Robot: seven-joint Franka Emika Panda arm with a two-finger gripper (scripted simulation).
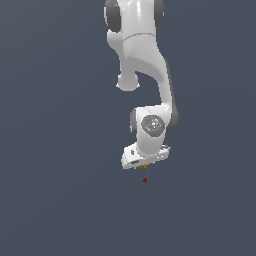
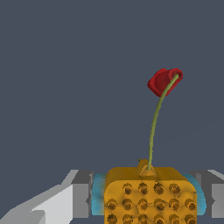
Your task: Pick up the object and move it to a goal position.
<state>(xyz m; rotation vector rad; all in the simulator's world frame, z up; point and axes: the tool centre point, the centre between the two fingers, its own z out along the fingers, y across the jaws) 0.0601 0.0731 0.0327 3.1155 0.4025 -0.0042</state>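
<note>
The white arm filled the upper middle of the exterior view, folding down from the top edge to a wrist that pointed at the flat grey-blue ground, a plain surface with no wall, rim or other body in sight on any side. That posture, hand low and nearly vertical, suited carrying a small load with a clear view beneath it. At the arm's end the gripper had closed down to the width of its load, its grey fingers pressing in from both sides against the object, the orange bumpy block with teal showing at its flanks; the block sat squarely between them, so the hold looked centred and secure, though how deep the pads reached could not be told. In the exterior view the object showed only as an orange speck under the hand. From the block's upper face a thin green stem curved away to a small red tip, which hung just below the hand in the exterior view. With open room all round, any path to a goal seemed unobstructed; no goal marker could be identified with certainty.
</note>
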